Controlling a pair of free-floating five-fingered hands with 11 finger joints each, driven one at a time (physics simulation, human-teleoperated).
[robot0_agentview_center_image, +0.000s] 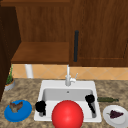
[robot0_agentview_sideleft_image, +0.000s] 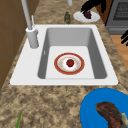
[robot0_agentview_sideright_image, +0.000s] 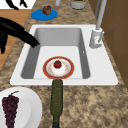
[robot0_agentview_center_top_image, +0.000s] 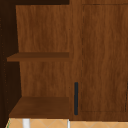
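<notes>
Place: a home kitchen | Signs: white sink (robot0_agentview_center_image: 47, 86) with a tap (robot0_agentview_center_image: 68, 77) set in a speckled stone counter (robot0_agentview_center_image: 27, 91) | wooden wall cabinet (robot0_agentview_center_top_image: 100, 57) above | food plates at the counter's ends

Wood wall cabinet (robot0_agentview_center_top_image: 100, 55) above & behind the hands, dark vertical handle (robot0_agentview_center_image: 76, 46) on its closed door. Open shelves (robot0_agentview_center_top_image: 40, 57) to the left of that, dark wood side panel at far left. Tan diagonal-tile backsplash (robot0_agentview_center_image: 100, 73) below cab. Speckled brown granite counter (robot0_agentview_sideleft_image: 50, 105) w/ white sink (robot0_agentview_sideleft_image: 22, 75) set in, light grey faucet (robot0_agentview_center_image: 68, 78) at back edge. Wood floor (robot0_agentview_sideleft_image: 120, 47) in front of counter, grey oven front (robot0_agentview_sideleft_image: 118, 16) at right end. Light even, soft.
</notes>
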